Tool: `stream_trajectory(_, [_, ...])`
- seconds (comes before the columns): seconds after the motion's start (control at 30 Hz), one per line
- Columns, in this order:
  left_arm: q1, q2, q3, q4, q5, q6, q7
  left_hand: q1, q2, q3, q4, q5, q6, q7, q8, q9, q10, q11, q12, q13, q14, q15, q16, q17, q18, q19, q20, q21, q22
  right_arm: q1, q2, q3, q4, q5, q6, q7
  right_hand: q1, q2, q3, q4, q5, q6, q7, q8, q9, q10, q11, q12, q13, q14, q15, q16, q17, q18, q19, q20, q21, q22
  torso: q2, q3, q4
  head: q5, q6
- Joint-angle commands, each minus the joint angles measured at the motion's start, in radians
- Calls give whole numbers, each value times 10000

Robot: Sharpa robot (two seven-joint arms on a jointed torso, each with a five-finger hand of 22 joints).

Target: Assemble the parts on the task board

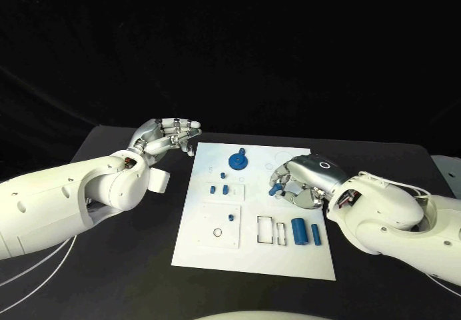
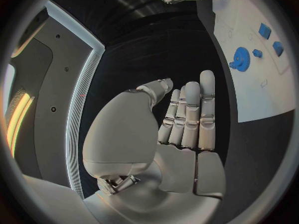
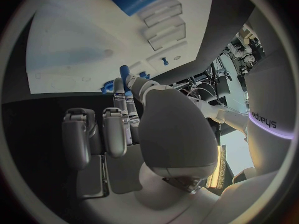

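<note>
Blue peg (image 1: 276, 189) pinched in right hand (image 1: 300, 179) over white board (image 1: 252, 257); gear (image 1: 237, 161) just beyond it. Left hand (image 1: 171, 137) empty, fingers loosely curled, beside board's far corner.

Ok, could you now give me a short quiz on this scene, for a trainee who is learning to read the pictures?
1. True or false: the left robot hand holds a blue part.
2. Pick one. The blue gear lies: A) on the task board, near its far edge; B) off the board; C) in the left robot hand.
3. Short answer: which robot hand pinches the small blue part over the board?

Key: 1 false, it holds nothing; 2 A; 3 the right robot hand.
</note>
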Motion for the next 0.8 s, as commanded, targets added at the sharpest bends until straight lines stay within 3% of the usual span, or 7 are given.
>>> stream_trajectory(0.03, [3, 43, 5, -3, 37, 87, 67, 27, 29, -35, -32, 39, -26, -4, 33, -10, -67, 9, 43, 14, -83, -12, -27, -15, 61, -7, 70, -68, -9, 124, -95, 22, 446, 291, -542, 90, -46, 51, 50, -38, 29, 65, 2, 68, 172, 43, 24, -34, -6, 593, -40, 43, 489, -158, 817, -68, 33, 2293, -3, 4, -17, 13, 4])
stream_trajectory(0.17, [2, 71, 4, -11, 37, 101, 70, 27, 29, -35, -32, 39, -26, -4, 33, -10, -67, 9, 43, 14, -83, -12, -27, -15, 61, -7, 70, -68, -9, 196, 43, 36, 825, 556, -777, 237, -48, 34, 57, -54, 35, 68, 5, 76, 181, 46, 25, -42, -5, 595, -39, 48, 496, -158, 818, -67, 37, 2295, 15, 4, -4, 42, 7])
stream_trajectory(0.3, [2, 102, 3, -21, 37, 117, 71, 27, 29, -35, -32, 39, -26, -4, 33, -10, -67, 9, 43, 14, -83, -12, -27, -15, 61, -7, 70, -68, -9, 82, 504, 4, 921, 734, -911, 395, -51, 25, 61, -62, 39, 68, 9, 79, 185, 46, 27, -47, -4, 593, -39, 42, 487, -153, 811, -68, 11, 2286, 10, 2, -21, 107, -24])
stream_trajectory(0.53, [1, 197, 0, -58, 37, 152, 73, 31, 46, -31, -34, 40, -34, -2, 45, -13, -90, 11, 67, 17, -91, -11, -21, -21, 63, -10, 72, -70, -11, -481, 1540, -149, 571, 745, -1024, 652, -62, 11, 70, -73, 45, 59, 20, 81, 192, 45, 33, -58, -4, 589, -36, 33, 471, -146, 801, -67, -26, 2274, 16, -9, 42, 151, -39])
stream_trajectory(0.67, [1, 215, -1, -55, 38, 154, 72, 31, 46, -31, -34, 40, -34, -2, 45, -13, -90, 11, 67, 17, -91, -11, -21, -21, 63, -10, 72, -70, -11, -811, 1979, -214, 275, 707, -984, 741, -62, 10, 80, -82, 51, 55, 25, 83, 195, 47, 34, -64, -3, 593, -34, 46, 490, -147, 803, -67, -18, 2278, 20, -25, 21, 207, -52])
stream_trajectory(0.8, [1, 221, -1, -43, 38, 153, 70, 31, 46, -31, -34, 40, -34, -2, 45, -13, -90, 11, 67, 17, -91, -11, -21, -21, 63, -10, 72, -70, -11, -1084, 2344, -255, -28, 643, -898, 788, -62, 7, 86, -89, 55, 51, 28, 83, 198, 46, 37, -68, -3, 593, -33, 47, 492, -143, 797, -67, -41, 2270, 26, -13, 17, 239, -79])
